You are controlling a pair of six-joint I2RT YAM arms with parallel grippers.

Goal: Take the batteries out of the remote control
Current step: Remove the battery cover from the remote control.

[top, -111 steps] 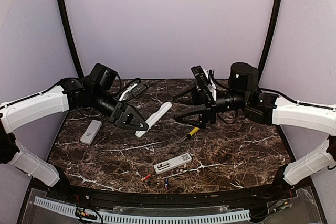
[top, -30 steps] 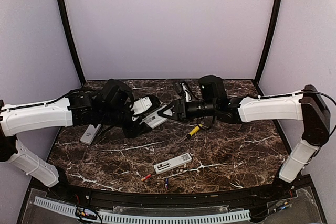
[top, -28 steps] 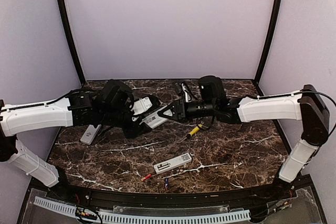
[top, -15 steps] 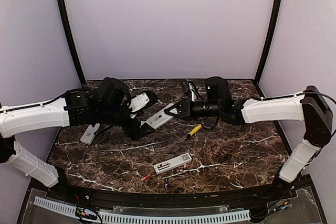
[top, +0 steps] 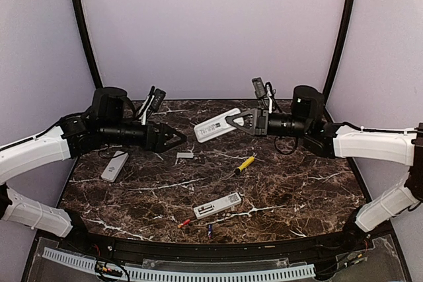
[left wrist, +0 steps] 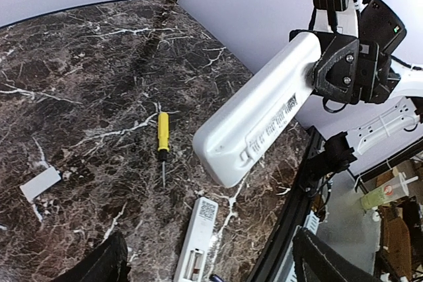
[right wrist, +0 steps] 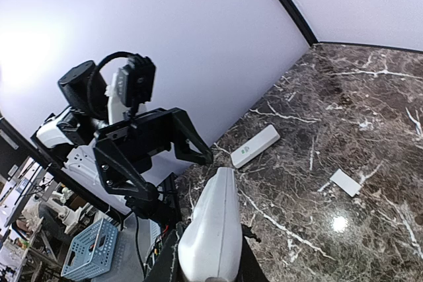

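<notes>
The right hand [top: 239,121] is clamped on one end of a white remote [top: 215,126] and holds it off the bench [top: 297,189]. The remote's long axis runs straight out from that hand's fingertips toward the left hand [top: 173,141], whose jaws stand wide apart with nothing between them. The remote's free end hangs just ahead of the left fingertips, so the left hand looks best placed for the next move, likely a reach forward along that axis. From the left wrist, the remote's labelled back faces that hand, but I cannot tell whether cells sit inside. A small white cover [top: 185,155] lies on the bench just below the left hand. An orange-red battery [top: 184,223] and a blue battery [top: 209,230] lie loose, well behind both hands toward the arm bases, beside a second remote [top: 217,206].
</notes>
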